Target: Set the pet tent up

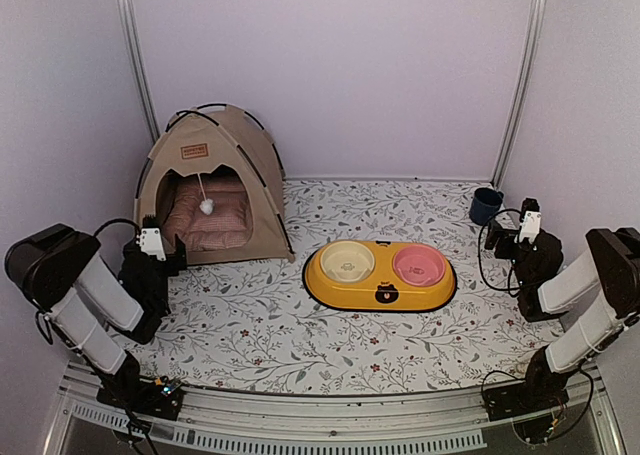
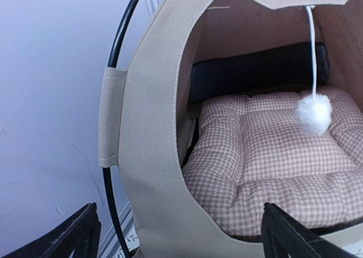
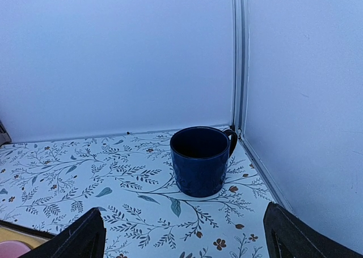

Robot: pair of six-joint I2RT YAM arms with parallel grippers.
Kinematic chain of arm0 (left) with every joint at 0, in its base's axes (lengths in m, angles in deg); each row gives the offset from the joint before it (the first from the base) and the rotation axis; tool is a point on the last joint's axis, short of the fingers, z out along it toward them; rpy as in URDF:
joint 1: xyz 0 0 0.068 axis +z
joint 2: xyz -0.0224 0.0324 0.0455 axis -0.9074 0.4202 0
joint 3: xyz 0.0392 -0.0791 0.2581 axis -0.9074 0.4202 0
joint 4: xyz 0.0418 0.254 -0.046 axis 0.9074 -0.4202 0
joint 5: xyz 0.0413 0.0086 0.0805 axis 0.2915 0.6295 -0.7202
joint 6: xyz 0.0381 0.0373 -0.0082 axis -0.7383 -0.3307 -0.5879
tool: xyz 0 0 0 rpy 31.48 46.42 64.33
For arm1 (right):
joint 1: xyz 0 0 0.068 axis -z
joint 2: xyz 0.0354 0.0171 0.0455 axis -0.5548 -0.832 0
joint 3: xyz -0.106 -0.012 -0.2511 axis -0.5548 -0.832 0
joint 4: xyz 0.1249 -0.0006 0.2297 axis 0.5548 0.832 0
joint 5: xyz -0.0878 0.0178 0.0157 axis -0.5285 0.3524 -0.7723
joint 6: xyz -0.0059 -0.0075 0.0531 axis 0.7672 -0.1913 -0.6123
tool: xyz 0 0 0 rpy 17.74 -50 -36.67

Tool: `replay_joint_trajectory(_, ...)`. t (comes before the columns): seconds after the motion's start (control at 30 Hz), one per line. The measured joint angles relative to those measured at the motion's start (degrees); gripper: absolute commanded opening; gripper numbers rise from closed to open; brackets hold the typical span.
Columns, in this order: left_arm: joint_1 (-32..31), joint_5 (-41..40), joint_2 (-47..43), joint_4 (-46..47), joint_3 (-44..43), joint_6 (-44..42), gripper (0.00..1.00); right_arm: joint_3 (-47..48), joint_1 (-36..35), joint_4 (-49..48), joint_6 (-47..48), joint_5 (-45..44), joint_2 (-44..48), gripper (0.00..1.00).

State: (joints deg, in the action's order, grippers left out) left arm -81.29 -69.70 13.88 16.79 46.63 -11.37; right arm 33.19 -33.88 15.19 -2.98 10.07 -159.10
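Note:
The pet tent (image 1: 255, 165) stands upright at the back left, a tan dome on thin black poles with a brown label above its arched doorway. A white pompom (image 1: 206, 206) hangs on a string over the pink checked cushion (image 1: 210, 220) inside. My left gripper (image 1: 160, 250) is open and empty just in front of the tent's left front corner. In the left wrist view the tent wall (image 2: 153, 173), a pole (image 2: 122, 31), the cushion (image 2: 272, 156) and the pompom (image 2: 313, 114) fill the frame. My right gripper (image 1: 508, 237) is open and empty at the far right.
A yellow oval double-bowl feeder (image 1: 380, 275) lies mid-table, right of the tent. A dark blue mug (image 1: 486, 205) stands in the back right corner; the right wrist view shows the mug (image 3: 199, 161) ahead, near the wall. The floral mat (image 1: 300, 345) covers the table.

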Motion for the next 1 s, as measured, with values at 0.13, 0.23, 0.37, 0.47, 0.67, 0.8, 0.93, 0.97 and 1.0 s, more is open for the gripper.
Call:
replay_joint_trajectory(0.13, 2.2, 4.4, -1.2, 1.5, 1.4, 0.4, 1.0, 0.0, 0.0, 0.1, 0.0, 0.0, 0.0, 0.99)
replay_joint_trajectory(0.23, 5.1, 9.7, -1.7, 1.6, 2.3, 1.6, 1.0, 0.0, 0.0, 0.1, 0.0, 0.0, 0.0, 0.99)
replay_joint_trajectory(0.37, 7.2, 15.0, -0.2, 1.4, 2.0, 2.3, 0.99, 0.0, 0.0, 0.1, 0.0, 0.0, 0.0, 0.99)
replay_joint_trajectory(0.47, 8.0, 18.2, -0.7, 0.9, -0.1, 3.3, 0.99, 0.0, 0.0, 0.2, 0.0, 0.0, 0.0, 0.99)
replay_joint_trajectory(0.67, 11.9, 24.4, -1.9, -4.3, -5.7, 5.6, 0.99, 0.0, 0.0, 0.2, 0.0, 0.0, 0.0, 0.99)
replay_joint_trajectory(0.8, 12.7, 26.9, -2.1, -6.9, -6.1, 6.5, 0.99, 0.0, 0.0, 0.2, 0.0, 0.0, 0.0, 0.99)
replay_joint_trajectory(0.93, 12.7, 28.1, -2.1, -7.8, -6.1, 6.7, 0.99, 0.0, 0.0, 0.2, 0.0, 0.0, 0.0, 0.99)
replay_joint_trajectory(0.97, 12.7, 28.2, -2.1, -8.0, -6.1, 6.8, 0.99, 0.0, 0.0, 0.2, 0.0, 0.0, 0.0, 0.99)
replay_joint_trajectory(1.0, 12.7, 28.3, -2.1, -8.0, -6.1, 6.8, 0.99, 0.0, 0.0, 0.2, 0.0, 0.0, 0.0, 0.99)
